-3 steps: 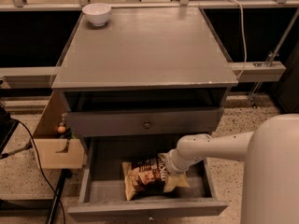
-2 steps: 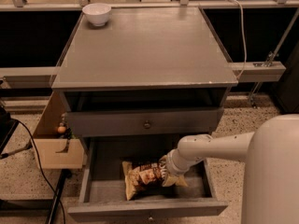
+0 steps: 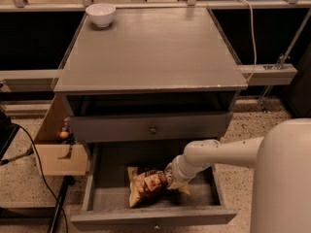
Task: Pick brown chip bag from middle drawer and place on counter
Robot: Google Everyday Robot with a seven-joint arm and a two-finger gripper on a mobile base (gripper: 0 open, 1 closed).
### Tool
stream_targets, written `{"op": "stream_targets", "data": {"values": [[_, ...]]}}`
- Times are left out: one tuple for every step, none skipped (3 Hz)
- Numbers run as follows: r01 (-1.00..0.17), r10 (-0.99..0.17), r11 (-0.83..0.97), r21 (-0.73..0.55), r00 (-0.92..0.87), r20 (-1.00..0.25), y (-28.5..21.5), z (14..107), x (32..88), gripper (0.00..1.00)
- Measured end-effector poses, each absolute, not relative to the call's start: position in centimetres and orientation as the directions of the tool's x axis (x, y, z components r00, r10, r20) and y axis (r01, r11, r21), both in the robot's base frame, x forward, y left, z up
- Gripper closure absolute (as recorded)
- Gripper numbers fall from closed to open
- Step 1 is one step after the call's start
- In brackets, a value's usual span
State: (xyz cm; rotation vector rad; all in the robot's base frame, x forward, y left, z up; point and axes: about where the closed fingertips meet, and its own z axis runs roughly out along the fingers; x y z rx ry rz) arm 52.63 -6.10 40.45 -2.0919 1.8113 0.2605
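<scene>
The brown chip bag [image 3: 146,184] lies in the open drawer [image 3: 150,218] at the bottom of the grey cabinet, a little left of the drawer's centre, its pale ends crumpled. My gripper [image 3: 171,177] is down inside the drawer at the bag's right end, touching it, and my white arm [image 3: 218,154] reaches in from the right. My wrist covers the bag's right edge. The counter [image 3: 150,52] is the cabinet's flat grey top, above.
A white bowl [image 3: 101,14] stands at the counter's far left corner. The upper drawer front [image 3: 153,128] with its round knob is closed above the open drawer. A wooden box [image 3: 58,154] and a black cable [image 3: 36,166] are on the floor at the left.
My gripper has closed on the bag's right end. The bag has crumpled.
</scene>
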Motion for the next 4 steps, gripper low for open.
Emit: {"op": "stream_targets", "data": {"values": [[-0.982,-0.916,-0.113,-0.148,0.161,-0.367,-6.1,40.5,52.6,1.00],[-0.982,-0.916,-0.114,-0.149,0.161,-0.367,-6.1,40.5,52.6,1.00],[-0.976,-0.915,-0.136,-0.170,0.189,-0.357,-5.8,42.6,52.5,1.00],[-0.970,-0.912,-0.148,-0.194,0.210,-0.353,-5.7,45.0,52.6,1.00]]}}
